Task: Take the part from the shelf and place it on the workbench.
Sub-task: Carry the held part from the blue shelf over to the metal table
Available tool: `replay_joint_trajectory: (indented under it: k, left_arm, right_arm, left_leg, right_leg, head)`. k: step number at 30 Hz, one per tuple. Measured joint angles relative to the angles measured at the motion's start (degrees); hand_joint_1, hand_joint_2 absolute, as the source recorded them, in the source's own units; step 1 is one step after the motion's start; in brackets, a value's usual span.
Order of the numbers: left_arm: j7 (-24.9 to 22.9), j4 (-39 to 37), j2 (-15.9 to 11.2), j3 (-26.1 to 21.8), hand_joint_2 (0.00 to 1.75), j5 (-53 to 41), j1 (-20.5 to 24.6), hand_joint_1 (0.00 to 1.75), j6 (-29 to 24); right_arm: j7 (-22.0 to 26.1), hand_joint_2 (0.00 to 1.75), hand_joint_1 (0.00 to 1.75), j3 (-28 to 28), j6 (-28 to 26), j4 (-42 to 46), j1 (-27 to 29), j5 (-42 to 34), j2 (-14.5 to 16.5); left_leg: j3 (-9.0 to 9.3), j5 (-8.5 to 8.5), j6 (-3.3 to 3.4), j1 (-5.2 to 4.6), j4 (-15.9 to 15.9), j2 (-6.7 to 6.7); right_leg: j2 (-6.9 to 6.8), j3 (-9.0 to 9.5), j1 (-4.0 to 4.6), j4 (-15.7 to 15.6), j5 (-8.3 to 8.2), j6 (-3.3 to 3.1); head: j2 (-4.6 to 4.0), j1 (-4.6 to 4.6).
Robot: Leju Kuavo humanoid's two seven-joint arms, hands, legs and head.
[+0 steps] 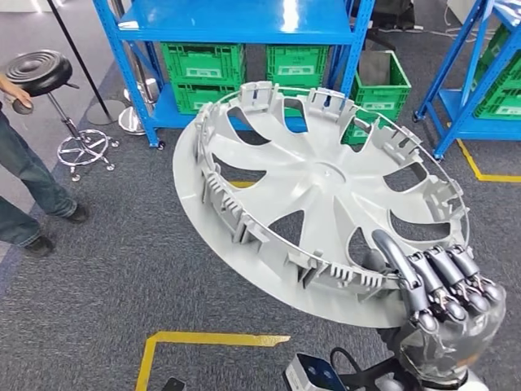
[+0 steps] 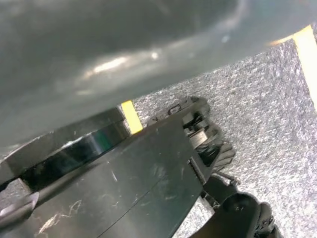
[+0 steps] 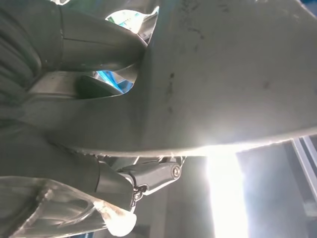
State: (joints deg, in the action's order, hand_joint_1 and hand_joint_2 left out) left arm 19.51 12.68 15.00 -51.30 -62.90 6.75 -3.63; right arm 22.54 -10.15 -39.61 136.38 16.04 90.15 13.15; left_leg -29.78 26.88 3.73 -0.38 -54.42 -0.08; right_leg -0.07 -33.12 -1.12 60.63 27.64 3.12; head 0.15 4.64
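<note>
The part is a large grey wheel cover (image 1: 319,175) with clips round its inner rim. It is held tilted in the air in front of me, inner side up. My right hand (image 1: 448,301) grips its near right edge, with its dark fingers (image 1: 430,273) curled over the rim. In the right wrist view the wheel cover (image 3: 224,74) spans the picture, and the right hand (image 3: 44,99) clamps its edge between a thick finger (image 3: 97,44) on one side and another beneath. Dark parts of my own body loom over the carpet in the left wrist view.
A blue shelf (image 1: 234,24) with green crates (image 1: 203,69) stands straight ahead, with another green crate (image 1: 381,81) on the floor beside it. A second blue shelf (image 1: 479,98) is at the right. A person's legs (image 1: 24,187) and a black stool (image 1: 40,72) are at the left. Yellow tape (image 1: 208,338) marks the grey carpet.
</note>
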Motion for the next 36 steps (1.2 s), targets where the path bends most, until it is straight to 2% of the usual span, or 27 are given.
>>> replay_joint_trajectory:
  k: [2, 3, 4, 5, 7, 8, 9, 10, 11, 12, 14, 15, 18, 19, 20, 21, 22, 24, 25, 26, 28, 29, 31, 32, 34, 35, 36]
  left_arm:
    - [0.0, 0.0, 0.0, 0.0, 0.0, 0.0, 0.0, 0.0, 0.0]
    - [0.0, 0.0, 0.0, 0.0, 0.0, 0.0, 0.0, 0.0, 0.0]
    - [-0.1, -0.1, 0.0, 0.0, 0.0, 0.0, -0.1, 0.0, -0.1]
    - [-0.1, -0.1, 0.0, 0.0, 0.0, 0.0, -0.1, 0.0, -0.2]
    - [-0.1, -0.1, 0.0, 0.0, 0.0, 0.0, -0.2, 0.0, -0.5]
    - [-0.1, -0.1, -0.1, 0.0, 0.0, 0.0, -0.1, 0.0, -0.6]
    - [-0.1, -0.1, -0.2, 0.0, 0.0, 0.0, -0.1, 0.0, -0.7]
    - [-0.1, -0.1, -0.3, 0.0, 0.0, 0.0, -0.1, 0.0, -0.8]
    - [-0.1, -0.1, -0.3, 0.0, 0.0, -0.1, -0.1, 0.0, -0.8]
    - [0.0, -0.1, -0.3, 0.0, 0.0, -0.1, -0.1, 0.0, -0.8]
    - [0.0, -0.2, -0.3, 0.0, 0.0, -0.1, -0.1, 0.0, -0.9]
    - [0.0, -0.2, -0.3, 0.0, 0.0, -0.1, 0.0, 0.0, -0.9]
    - [0.0, -0.2, -0.3, 0.0, 0.0, -0.1, 0.1, 0.0, -0.9]
    - [0.0, -0.2, -0.3, 0.0, 0.0, -0.1, 0.0, 0.0, -0.9]
    - [0.0, -0.2, -0.3, 0.0, 0.0, -0.1, 0.0, 0.0, -0.9]
    - [0.0, -0.2, -0.3, 0.0, 0.0, -0.1, -0.1, 0.0, -0.9]
    - [0.0, -0.2, -0.3, 0.0, 0.0, 0.0, -0.2, 0.0, -0.9]
    - [0.0, -0.2, -0.4, 0.0, 0.0, 0.0, -0.3, 0.0, -0.9]
    - [0.0, -0.2, -0.5, 0.0, 0.0, 0.0, -0.5, 0.0, -0.9]
    - [0.0, -0.2, -0.6, 0.0, 0.0, 0.0, -0.6, 0.0, -0.9]
    - [0.0, -0.2, -0.4, 0.0, 0.0, 0.0, -0.6, 0.0, -0.9]
    - [0.0, -0.2, -0.4, 0.0, 0.0, 0.0, -0.5, 0.0, -0.9]
    - [0.0, -0.2, -0.2, 0.0, 0.0, 0.0, -0.2, 0.0, -0.9]
    - [0.0, -0.2, -0.2, 0.0, 0.0, 0.0, -0.2, 0.0, -0.9]
    - [0.0, -0.2, -0.2, 0.0, 0.0, 0.0, -0.3, 0.0, -0.9]
    - [0.0, -0.2, -0.2, 0.0, 0.0, 0.0, -0.4, 0.0, -0.9]
    - [0.0, -0.2, -0.2, 0.0, 0.0, 0.0, -0.4, 0.0, -0.9]
  right_arm:
    - [-0.3, 1.75, 1.75, -0.3, 0.0, 0.0, -0.1, 0.0, -0.3]
    - [-0.5, 1.75, 1.75, -0.4, 0.0, 0.0, -0.1, 0.0, -0.5]
    - [-0.6, 1.75, 1.75, -0.4, 0.0, 0.0, 0.0, 0.0, -0.7]
    - [-0.7, 1.75, 1.75, -0.4, 0.0, 0.0, 0.1, 0.0, -0.8]
    - [-0.9, 1.75, 1.75, -0.6, 0.0, 0.0, 0.1, 0.0, -1.2]
    - [-0.9, 1.75, 1.75, -0.6, 0.0, 0.0, 0.0, 0.0, -1.3]
    - [-0.9, 1.75, 1.75, -0.7, 0.0, -0.1, 0.0, 0.0, -1.5]
    - [-1.0, 1.75, 1.75, -0.7, 0.0, -0.1, 0.0, 0.0, -1.6]
    - [-1.1, 1.75, 1.75, -0.7, 0.0, -0.1, 0.1, 0.0, -1.7]
    - [-1.2, 1.75, 1.75, -0.7, 0.0, -0.1, 0.2, 0.0, -1.7]
    - [-1.5, 1.75, 1.75, -0.7, 0.0, -0.1, 0.3, 0.1, -1.8]
    - [-1.6, 1.75, 1.75, -0.8, 0.0, 0.0, 0.2, 0.1, -1.8]
    - [-1.6, 1.75, 1.75, -0.9, 0.0, 0.0, 0.1, 0.1, -1.8]
    - [-1.6, 1.75, 1.75, -0.9, 0.0, 0.0, 0.1, 0.1, -1.8]
    - [-1.6, 1.75, 1.75, -0.9, 0.0, 0.0, 0.1, 0.1, -1.8]
    - [-1.6, 1.75, 1.75, -0.9, 0.0, 0.0, 0.1, 0.1, -1.8]
    - [-1.6, 1.75, 1.75, -0.9, 0.0, 0.0, 0.1, 0.1, -1.8]
    - [-1.6, 1.75, 1.75, -0.9, 0.0, -0.1, 0.1, 0.1, -1.8]
    - [-1.6, 1.75, 1.75, -0.9, 0.0, -0.1, 0.1, 0.1, -1.8]
    - [-1.6, 1.75, 1.75, -0.9, 0.0, -0.1, 0.1, 0.1, -1.8]
    - [-1.6, 1.75, 1.75, -1.0, 0.0, -0.1, 0.1, 0.1, -1.9]
    - [-1.6, 1.75, 1.75, -1.0, 0.0, -0.1, 0.0, 0.1, -2.0]
    - [-1.6, 1.75, 1.75, -1.1, 0.0, -0.1, -0.1, 0.0, -2.1]
    - [-1.6, 1.75, 1.75, -1.1, 0.0, -0.1, -0.1, 0.0, -2.2]
    - [-1.7, 1.75, 1.75, -1.1, 0.0, -0.1, -0.1, 0.0, -2.4]
    - [-1.7, 1.75, 1.75, -1.1, 0.0, -0.1, -0.1, 0.0, -2.5]
    - [-1.7, 1.75, 1.75, -1.1, 0.0, -0.1, -0.1, 0.0, -2.6]
  left_leg:
    - [0.41, -0.49, -0.15, 0.29, 0.6, 0.02]
    - [0.37, -0.52, -0.45, 0.43, 0.5, 0.03]
    - [0.39, -0.45, -0.85, 0.62, 0.5, 0.03]
    - [0.44, -0.26, -1.35, 0.95, 0.4, 0.02]
    - [0.54, 0.52, -2.78, 1.99, -0.5, -0.08]
    - [0.46, 1.11, -3.65, 2.38, -1.3, -0.16]
    - [0.19, 1.75, -4.44, 2.58, -2.2, -0.2]
    - [-0.12, 2.42, -5.1, 2.61, -3.1, -0.19]
    - [-0.32, 2.98, -5.62, 2.51, -3.7, -0.18]
    - [-0.43, 3.43, -5.99, 2.53, -4.1, -0.14]
    - [-0.97, 3.66, -6.49, 2.66, -6.0, -0.04]
    - [-2.21, 3.91, -6.58, 2.66, -8.4, -0.01]
    - [-9.13, 7.2, -6.07, 2.17, -19.2, 0.02]
    - [-11.14, 8.2, -5.62, 1.84, -21.3, 0.01]
    - [-12.4, 8.37, -4.99, 1.38, -21.7, 0.0]
    - [-12.83, 7.43, -4.15, 0.78, -20.2, -0.02]
    - [-12.56, 5.27, -3.1, 0.02, -17.1, -0.04]
    - [-11.33, -0.95, -0.88, -1.66, -9.8, -0.38]
    - [-10.71, -3.17, -0.13, -2.23, -7.4, -0.55]
    - [-10.2, -4.32, 0.24, -2.52, -6.1, -0.72]
    - [-8.8, -3.94, 0.28, -2.37, -4.9, -0.71]
    - [-7.92, -3.73, 0.23, -2.2, -4.3, -0.69]
    - [-6.21, -3.21, 0.29, -1.89, -3.3, -0.7]
    - [-5.61, -2.78, 0.34, -1.85, -3.1, -0.7]
    - [-4.39, -1.58, 0.43, -1.82, -3.0, -0.71]
    - [-3.59, -0.9, 0.41, -1.82, -3.0, -0.73]
    - [-2.63, -0.18, 0.38, -1.83, -3.0, -0.76]
  right_leg:
    - [0.18, -3.06, -0.17, 5.8, 3.54, -0.01]
    - [0.18, -4.73, -0.37, 8.8, 4.93, 0.3]
    - [0.16, -5.83, -0.67, 10.6, 5.46, 0.85]
    - [0.11, -6.02, -1.03, 10.4, 4.87, 1.46]
    - [0.03, -3.58, -1.95, 4.6, 1.25, 2.54]
    - [0.16, -2.23, -2.13, 1.4, 0.37, 3.02]
    - [0.25, -1.35, -2.19, -0.7, 0.56, 2.75]
    - [0.41, -1.01, -2.15, -1.2, 1.17, 2.28]
    - [0.53, -1.12, -2.01, -0.7, 2.14, 1.39]
    - [0.61, -1.0, -2.05, 0.0, 2.45, 0.44]
    - [0.76, -0.42, -1.98, 0.7, 2.84, -0.31]
    - [0.79, 0.12, -1.87, 0.7, 3.19, -0.56]
    - [0.73, 2.05, -1.28, -0.1, 4.28, -1.07]
    - [0.8, 2.76, -1.01, -0.3, 4.69, -1.27]
    - [0.9, 3.52, -0.73, -0.5, 5.16, -1.51]
    - [1.01, 4.36, -0.45, -0.7, 5.66, -1.76]
    - [1.1, 5.3, -0.18, -1.1, 6.16, -1.96]
    - [1.32, 6.92, 0.26, -2.0, 7.05, -2.11]
    - [1.45, 7.56, 0.47, -2.6, 7.51, -2.07]
    - [1.58, 8.32, 0.63, -3.0, 7.72, -1.99]
    - [1.59, 9.0, 0.88, -2.6, 7.31, -1.66]
    - [1.37, 8.58, 0.93, -1.0, 6.64, -1.46]
    - [0.87, 4.85, 1.01, 5.0, 6.27, -1.09]
    - [0.68, 2.32, 1.02, 8.4, 7.24, -0.94]
    - [0.63, -2.46, 1.01, 12.9, 11.51, -0.67]
    - [0.62, -3.9, 1.01, 13.2, 13.22, -0.57]
    - [0.62, -4.64, 1.02, 12.0, 13.45, -0.52]
  head:
    - [0.0, 0.2]
    - [0.0, 0.22]
    - [0.0, 0.23]
    - [0.0, 0.22]
    - [0.0, 0.24]
    - [0.0, 0.48]
    - [0.01, 0.81]
    - [0.01, 0.91]
    - [0.01, 0.92]
    - [0.02, 0.67]
    - [0.01, 0.01]
    - [0.01, -0.2]
    - [0.0, -0.51]
    - [0.0, -0.51]
    - [0.0, -0.52]
    - [0.0, -0.52]
    - [0.0, -0.53]
    - [0.0, -0.49]
    - [0.0, -0.49]
    - [0.0, -0.49]
    - [0.01, -0.53]
    - [0.01, -0.43]
    - [0.01, -0.22]
    - [0.0, -0.12]
    - [0.0, -0.12]
    - [0.0, -0.11]
    - [0.0, -0.11]
